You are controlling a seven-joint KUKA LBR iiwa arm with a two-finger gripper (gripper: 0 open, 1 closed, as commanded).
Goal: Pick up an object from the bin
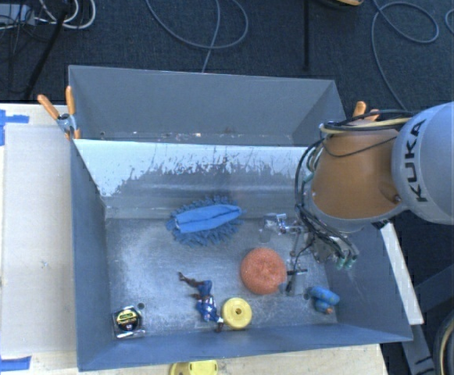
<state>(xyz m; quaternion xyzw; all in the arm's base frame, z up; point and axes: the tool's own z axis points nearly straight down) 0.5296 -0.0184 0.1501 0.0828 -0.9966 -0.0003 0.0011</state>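
My gripper (293, 268) hung low in bin (148, 272), right side, just beside orange ball (262, 270). Wide or narrow: could not tell, wrist in way. Ball lay alone on floor, clear of blue brush (205, 219); likely easiest pick.

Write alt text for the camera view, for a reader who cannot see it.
The robot's gripper hangs low in the grey bin, just right of an orange ball. A blue brush, yellow disc and tape measure lie farther left.

Arm (353, 176) hangs beside orange ball (262, 270) in bin (133, 244)
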